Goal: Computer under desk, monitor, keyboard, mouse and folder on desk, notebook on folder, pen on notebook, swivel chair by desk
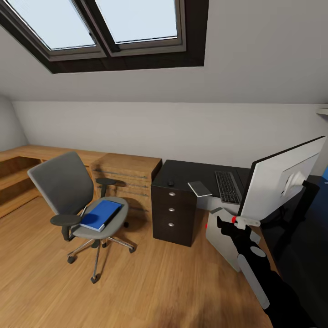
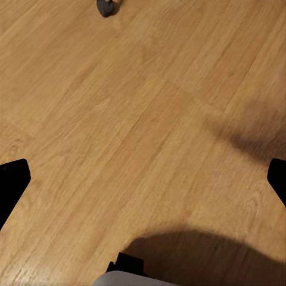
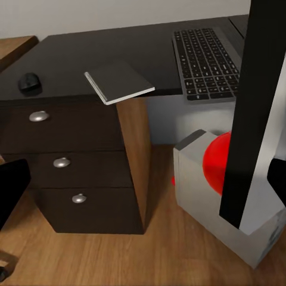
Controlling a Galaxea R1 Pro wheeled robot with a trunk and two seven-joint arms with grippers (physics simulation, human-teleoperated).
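An attic bedroom: warm wood-plank floor [image 1: 150, 291], white sloped ceiling with 2 skylight panes [image 1: 95, 20], and a light-wood dresser [image 1: 127, 171] along the far wall. The black tabletop [image 1: 184, 175] sits on a dark unit of 3 drawers [image 1: 172, 209], each with 1 round silver knob.

On the tabletop lie 1 small black mouse [image 3: 28, 82] near the end above the drawers, 1 thin grey notebook [image 3: 119, 81] jutting over the front edge, and 1 keyboard [image 3: 205, 62] with black keys in a grey frame. The monitor [image 1: 280, 180] shows its pale back, tilted, near the keyboard. 1 light grey computer [image 3: 223, 196] tower stands on the floor beside the drawers, below the tabletop.

1 swivel chair [image 1: 75, 196], grey with dark armrests and a chrome 5-star base, stands well apart from the tabletop; 1 bright blue folder [image 1: 101, 215] lies flat on its seat.

The right claw [image 1: 240, 222] is by the monitor's lower edge; whether it grips cannot be told. The left claw [image 2: 143, 179] is spread wide, empty, above the floor.
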